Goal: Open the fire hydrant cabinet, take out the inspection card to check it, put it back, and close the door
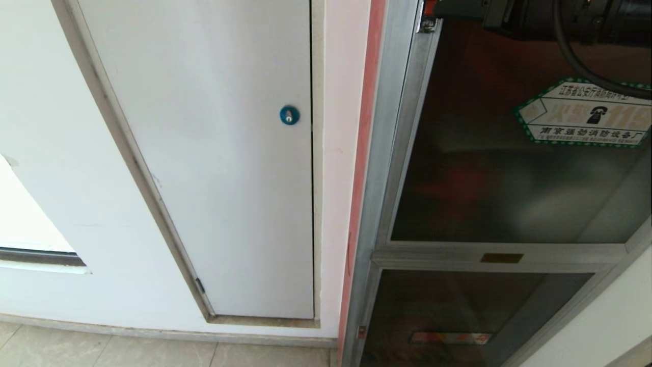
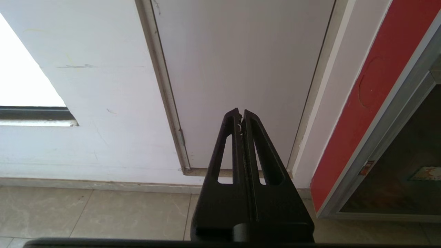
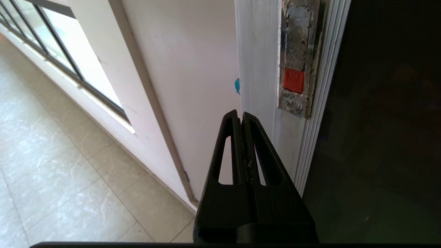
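Observation:
The fire hydrant cabinet (image 1: 379, 178) stands on the right, a silver frame with a red side strip (image 2: 361, 103). Its dark glass door (image 1: 509, 168) is closed and carries a green-bordered hexagonal sticker (image 1: 586, 114). A red latch (image 3: 294, 80) sits in a worn metal plate on the door frame. My right gripper (image 3: 240, 115) is shut and empty, its tips a little short of the frame, below and beside the latch. My right arm (image 1: 560, 18) reaches in at the top of the door. My left gripper (image 2: 240, 113) is shut and empty, low before the white panel. The inspection card is hidden.
A plain white panel (image 1: 219, 153) with a blue round lock (image 1: 289, 115) fills the wall left of the cabinet. A lower glass panel (image 1: 458, 316) with an orange-red strip (image 1: 448, 337) sits under the door. Beige floor tiles (image 2: 103, 213) run along the wall, and a window (image 3: 69, 51) lies further left.

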You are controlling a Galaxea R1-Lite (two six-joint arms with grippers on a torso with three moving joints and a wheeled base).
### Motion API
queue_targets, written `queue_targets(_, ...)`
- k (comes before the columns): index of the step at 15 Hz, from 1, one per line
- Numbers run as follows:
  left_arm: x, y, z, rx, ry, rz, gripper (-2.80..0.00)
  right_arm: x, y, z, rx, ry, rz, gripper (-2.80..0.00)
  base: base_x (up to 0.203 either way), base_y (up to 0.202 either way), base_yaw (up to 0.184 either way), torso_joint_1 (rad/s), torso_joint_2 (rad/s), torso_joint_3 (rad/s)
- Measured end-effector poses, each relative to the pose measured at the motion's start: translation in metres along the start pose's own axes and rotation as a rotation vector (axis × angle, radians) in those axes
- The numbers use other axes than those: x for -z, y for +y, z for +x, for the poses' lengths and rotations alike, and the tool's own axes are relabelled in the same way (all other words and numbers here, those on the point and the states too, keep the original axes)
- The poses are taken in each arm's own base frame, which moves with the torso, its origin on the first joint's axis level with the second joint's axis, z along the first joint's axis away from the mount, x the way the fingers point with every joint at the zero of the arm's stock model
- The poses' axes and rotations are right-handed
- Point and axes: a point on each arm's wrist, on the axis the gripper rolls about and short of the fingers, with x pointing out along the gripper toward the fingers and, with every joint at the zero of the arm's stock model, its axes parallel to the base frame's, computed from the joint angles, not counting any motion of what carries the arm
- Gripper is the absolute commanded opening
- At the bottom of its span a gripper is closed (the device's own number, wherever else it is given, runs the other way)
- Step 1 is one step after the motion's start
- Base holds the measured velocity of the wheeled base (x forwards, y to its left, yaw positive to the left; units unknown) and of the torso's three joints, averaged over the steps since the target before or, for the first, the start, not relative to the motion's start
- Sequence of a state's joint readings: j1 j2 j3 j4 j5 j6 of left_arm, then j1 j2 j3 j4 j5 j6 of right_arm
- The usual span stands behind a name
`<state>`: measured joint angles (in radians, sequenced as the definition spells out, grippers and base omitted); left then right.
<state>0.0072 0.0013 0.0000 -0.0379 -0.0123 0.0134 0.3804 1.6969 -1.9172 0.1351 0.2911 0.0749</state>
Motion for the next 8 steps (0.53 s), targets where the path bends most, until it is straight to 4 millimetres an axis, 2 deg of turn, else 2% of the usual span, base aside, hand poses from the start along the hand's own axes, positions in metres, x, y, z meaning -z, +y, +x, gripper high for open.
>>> queue_targets(8,0.0,0.0,0.0,0.0,0.0,0.0,-2.8,0.003,-0.014,0.019,0.03,-0.053,-0.019,-2.8,0.0,0.0,0.0,0.0,0.0,0.0)
